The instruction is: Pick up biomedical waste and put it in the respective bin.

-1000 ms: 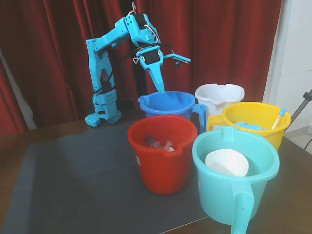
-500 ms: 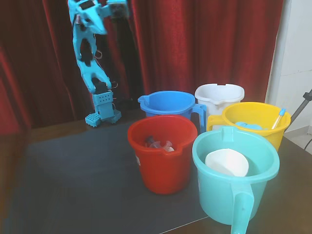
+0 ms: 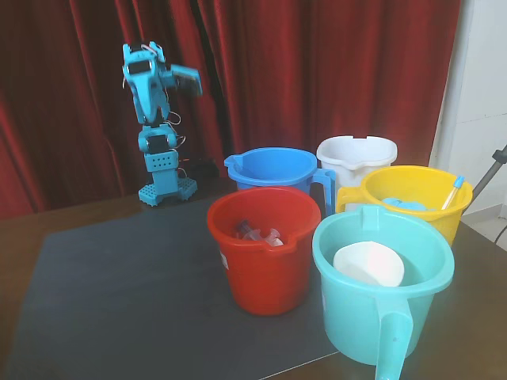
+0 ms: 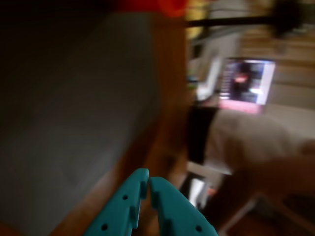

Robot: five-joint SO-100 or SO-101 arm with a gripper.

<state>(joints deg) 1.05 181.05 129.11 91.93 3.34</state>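
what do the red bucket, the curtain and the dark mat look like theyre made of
Red bucket: probably moulded plastic, smooth and glossy, with soft highlights on its rim. Curtain: fabric, hanging in deep vertical folds with a slight sheen, maybe velvety. Dark mat: a thin matte sheet, no glare; rubber, foam or paper is unclear.

Soft daylight; wrist view motion-blurred

Five buckets [image 3: 265, 245] are clustered at a mat's right edge in the fixed view — three in front and centre, two at one and two o'clock behind. The arm [image 3: 158, 119] is set at ten o'clock, well apart.
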